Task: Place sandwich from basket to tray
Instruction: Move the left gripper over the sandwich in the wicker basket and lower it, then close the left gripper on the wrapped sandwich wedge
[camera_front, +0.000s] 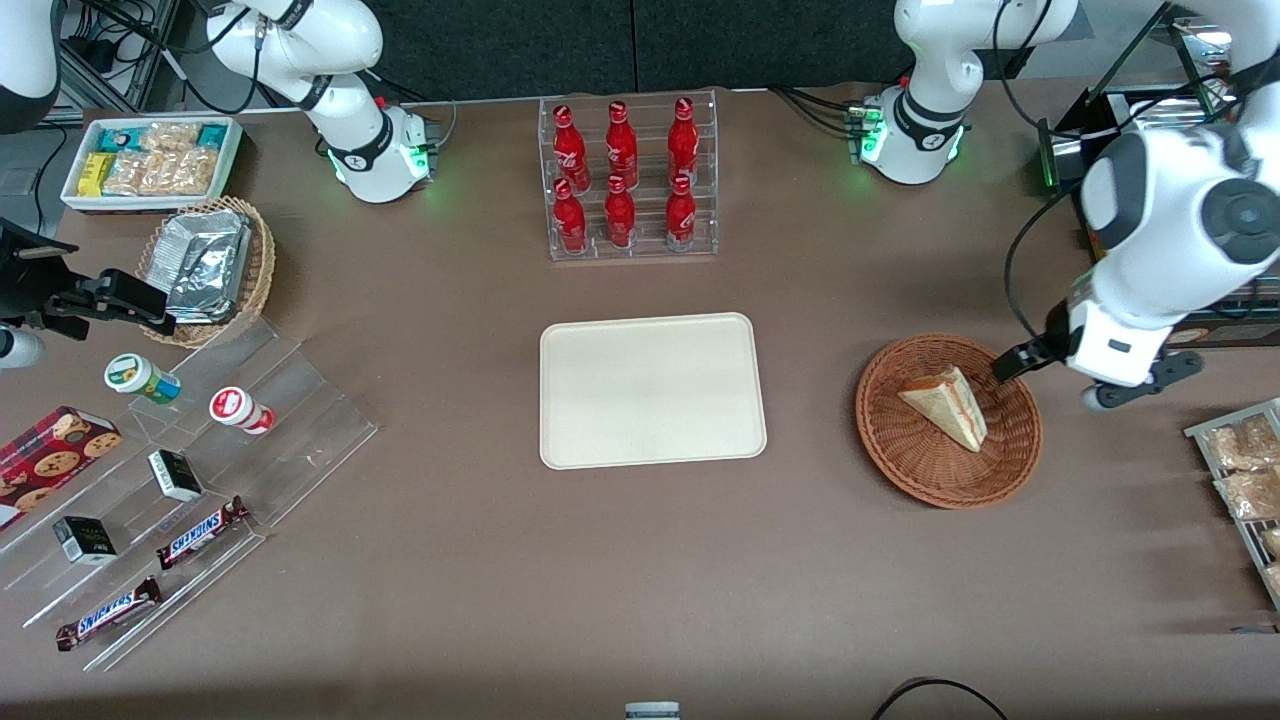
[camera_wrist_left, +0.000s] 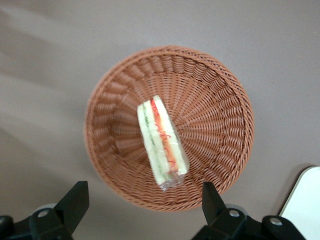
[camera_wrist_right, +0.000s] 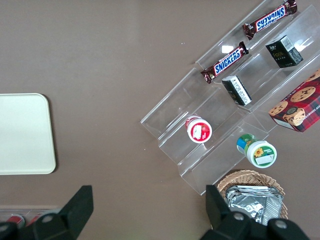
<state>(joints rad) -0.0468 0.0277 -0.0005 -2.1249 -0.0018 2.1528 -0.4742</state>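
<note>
A brown desk (camera_front: 450, 560) carries everything. The sandwich (camera_front: 948, 405) lies in the basket (camera_front: 905, 455) — well apart from the bare tray (camera_front: 650, 390). The end effector (camera_wrist_left: 142, 200) hovers over the basket's rim, fingers (camera_wrist_left: 75, 200) spread wide, seemingly touching nothing.

The working left arm, white with dark grey joint caps, reaches in from its end of the table, its bulky elbow raised and its forearm sloping down toward the tabletop. Its white wrist block carries the black two-finger gripper (camera_wrist_left: 142, 200), which hangs above the table surface. In the wrist view both black fingers (camera_wrist_left: 75, 202) stand wide apart, with nothing between them. In the front view one dark finger (camera_front: 1015, 362) pokes out from under the wrist.
</note>
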